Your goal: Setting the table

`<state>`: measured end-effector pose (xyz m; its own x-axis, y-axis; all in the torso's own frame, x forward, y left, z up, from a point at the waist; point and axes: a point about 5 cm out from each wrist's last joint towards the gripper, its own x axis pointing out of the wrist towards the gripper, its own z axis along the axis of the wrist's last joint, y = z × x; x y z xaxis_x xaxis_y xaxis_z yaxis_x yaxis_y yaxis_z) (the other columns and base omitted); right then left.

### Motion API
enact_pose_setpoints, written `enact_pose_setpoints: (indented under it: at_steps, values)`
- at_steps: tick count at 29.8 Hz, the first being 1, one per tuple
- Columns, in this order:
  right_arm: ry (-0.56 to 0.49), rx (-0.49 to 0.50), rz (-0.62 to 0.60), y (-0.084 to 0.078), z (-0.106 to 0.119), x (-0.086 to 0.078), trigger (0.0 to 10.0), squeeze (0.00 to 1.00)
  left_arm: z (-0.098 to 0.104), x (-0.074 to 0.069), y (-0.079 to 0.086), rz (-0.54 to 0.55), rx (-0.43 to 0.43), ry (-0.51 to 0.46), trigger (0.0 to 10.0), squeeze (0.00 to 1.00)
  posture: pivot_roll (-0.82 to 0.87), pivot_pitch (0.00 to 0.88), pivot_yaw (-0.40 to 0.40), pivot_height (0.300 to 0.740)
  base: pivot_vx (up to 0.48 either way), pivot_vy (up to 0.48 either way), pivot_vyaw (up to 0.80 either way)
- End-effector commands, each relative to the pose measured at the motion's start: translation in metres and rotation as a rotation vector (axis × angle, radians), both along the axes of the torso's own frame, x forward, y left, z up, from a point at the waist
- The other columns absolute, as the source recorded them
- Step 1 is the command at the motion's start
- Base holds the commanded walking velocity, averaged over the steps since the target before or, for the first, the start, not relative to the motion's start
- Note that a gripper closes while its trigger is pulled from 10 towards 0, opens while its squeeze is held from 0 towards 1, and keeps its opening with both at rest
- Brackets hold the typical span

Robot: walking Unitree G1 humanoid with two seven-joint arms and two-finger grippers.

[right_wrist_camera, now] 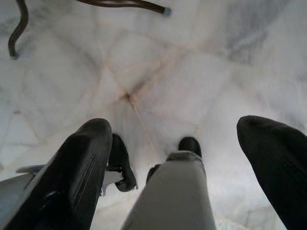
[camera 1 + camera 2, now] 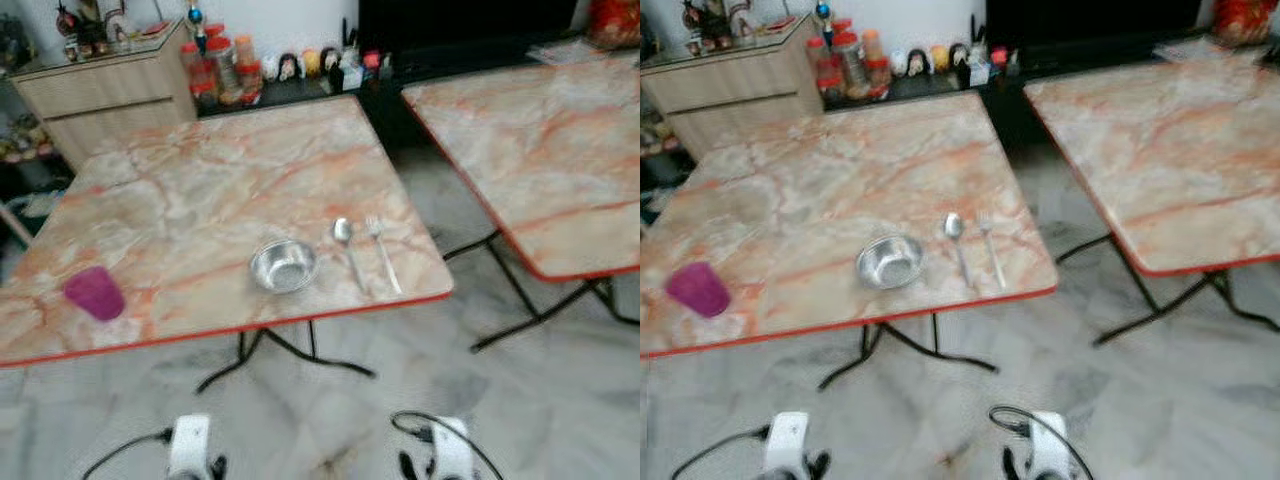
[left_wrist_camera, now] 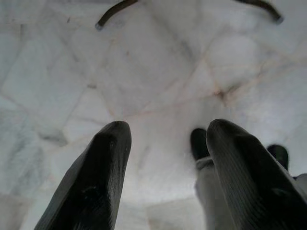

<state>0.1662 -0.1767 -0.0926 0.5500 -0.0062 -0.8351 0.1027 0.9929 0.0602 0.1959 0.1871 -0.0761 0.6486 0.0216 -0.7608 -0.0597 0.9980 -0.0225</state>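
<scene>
Both arms hung idle by the robot's sides, well short of the tabletop (image 2: 200, 180). The left claw (image 3: 165, 158) pointed down at the marble floor (image 3: 158, 72) with its fingers spread and nothing between them; the right claw (image 1: 175, 158) did likewise, released and empty.

The setting looked nearly done: a bowl (image 2: 284, 266) sat near the front edge, with a spoon (image 2: 347, 246) just beside it on the right and a fork (image 2: 382, 252) just beside the spoon, the two lying roughly parallel with their heads away from the robot. The cup (image 2: 95, 292) stood well apart at the left, near the front edge, and was probably the piece yet to be brought over.

To do that well, the robot would have needed to step closer and face the left part of the tabletop, since neither claw could reach from where it stood. The left arm was the nearer one. A side grasp around the cup's middle, kept upright, would have been safest, then a set-down near the bowl without nudging the cutlery.

The cup was magenta, seemingly plastic, short and slightly tapered; whether it held anything could not be made out. The bowl was shiny metal, shallow and empty. The views were somewhat blurred.

A second table (image 2: 540, 140) stood to the right.
</scene>
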Motion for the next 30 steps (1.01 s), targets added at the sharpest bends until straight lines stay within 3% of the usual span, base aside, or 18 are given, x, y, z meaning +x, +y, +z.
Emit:
enact_pose_setpoints:
  at_steps: [1, 11, 30]
  values:
    - [-0.007, 0.008, -0.003, 0.0027, 0.0005, 0.0017, 10.0, 0.0, 0.0025, 0.0026, 0.0048, 0.024, -0.008, -0.022, 10.0, 0.0, -0.18, 0.0, 0.094, 0.74, 0.0, 0.0, 0.0]
    - [-0.013, 0.015, 0.004, 0.0056, 0.0016, 0.0048, 10.0, 0.0, 0.0032, 0.0027, 0.0061, 0.034, -0.002, -0.04, 10.0, 0.0, -0.18, 0.0, 0.093, 0.74, 0.0, 0.0, 0.0]
    - [-0.013, 0.02, -0.003, 0.0061, 0.0017, 0.0051, 10.0, 0.0, 0.0008, -0.0021, 0.0082, 0.032, 0.012, -0.02, 10.0, 0.0, -0.17, 0.0, 0.094, 0.74, 0.287, 0.0, 0.0]
